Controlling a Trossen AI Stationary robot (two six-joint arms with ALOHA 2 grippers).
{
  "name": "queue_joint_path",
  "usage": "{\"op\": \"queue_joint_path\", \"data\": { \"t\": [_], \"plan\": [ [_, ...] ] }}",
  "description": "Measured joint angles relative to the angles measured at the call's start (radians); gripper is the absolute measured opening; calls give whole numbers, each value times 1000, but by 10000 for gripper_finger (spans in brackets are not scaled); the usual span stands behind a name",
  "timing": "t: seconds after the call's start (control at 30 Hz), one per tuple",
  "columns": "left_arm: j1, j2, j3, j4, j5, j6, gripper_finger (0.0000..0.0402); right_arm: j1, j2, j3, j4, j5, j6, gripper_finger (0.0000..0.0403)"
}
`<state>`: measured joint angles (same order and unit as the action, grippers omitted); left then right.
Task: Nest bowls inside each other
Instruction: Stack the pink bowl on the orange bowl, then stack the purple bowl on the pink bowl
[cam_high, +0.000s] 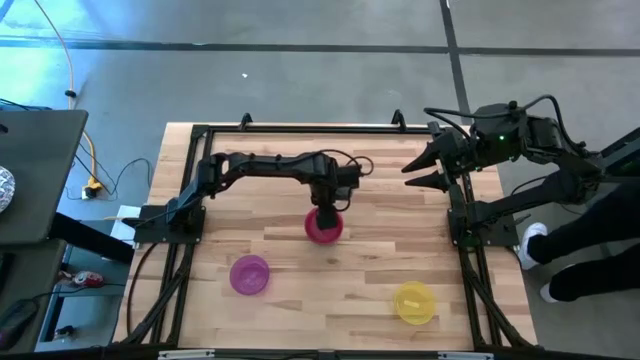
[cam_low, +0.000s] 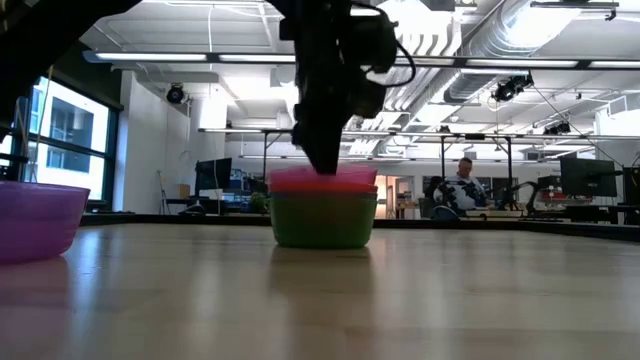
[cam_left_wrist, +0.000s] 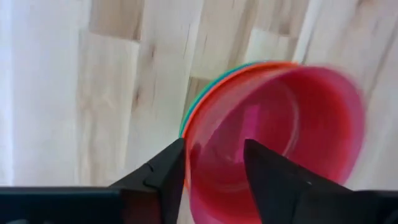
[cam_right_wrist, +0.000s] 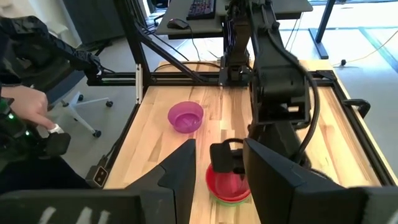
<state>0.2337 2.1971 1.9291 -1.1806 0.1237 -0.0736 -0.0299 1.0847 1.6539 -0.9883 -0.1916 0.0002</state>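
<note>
A stack of nested bowls (cam_high: 325, 228) stands on its green bottom bowl (cam_low: 323, 222) mid-table, with red and pink bowls on top (cam_left_wrist: 298, 124). My left gripper (cam_left_wrist: 214, 146) is above the stack's far side, pointing down and open. One finger is inside the top bowl and one outside its rim. A purple bowl (cam_high: 249, 274) and a yellow bowl (cam_high: 414, 302) sit upright by themselves nearer the table's near edge. My right gripper (cam_high: 422, 172) waits open by the table's far right corner, touching nothing. My left gripper straddles the top bowl's rim (cam_left_wrist: 188, 155) from above, one finger (cam_left_wrist: 273, 177) inside the bowl and the other (cam_left_wrist: 163, 177) outside. The gap between the fingers is much wider than the wall. Whether either finger touches the rim, I cannot tell.
Black frame rails (cam_high: 300, 128) run along the table's edges. A person stands at the right side (cam_high: 575, 250), a hand (cam_right_wrist: 28, 102) showing by the right arm. Bare wood (cam_high: 330, 300) lies between the purple and yellow bowls.
</note>
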Motion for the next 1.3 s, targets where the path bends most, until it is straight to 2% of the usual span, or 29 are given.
{"op": "queue_joint_path", "data": {
  "t": [0.13, 0.47, 0.67, 0.77, 1.0, 1.2, 1.3],
  "plan": [
    [4, 0, 44, -32, 0, 22, 165, 0, 0, 0, -6, 0, 3, 126],
    [17, -2, 47, -83, -5, 26, 164, 0, 0, 0, -11, 0, 3, 126],
    [-8, -2, 47, -295, -6, 108, 166, 0, 0, 0, -42, 1, 20, 126],
    [-26, -8, 47, -351, -18, 142, 166, 0, 0, 0, -57, 1, 21, 126],
    [-65, -101, 46, -371, -31, 170, 166, 0, 0, 0, -63, 1, 20, 126],
    [-97, -223, 44, -365, -31, 182, 166, 0, -12, 0, -54, 2, 2, 126],
    [-116, -304, 2, -331, -30, 182, 166, 0, -26, 0, -32, -1, -10, 126]
  ]
}}
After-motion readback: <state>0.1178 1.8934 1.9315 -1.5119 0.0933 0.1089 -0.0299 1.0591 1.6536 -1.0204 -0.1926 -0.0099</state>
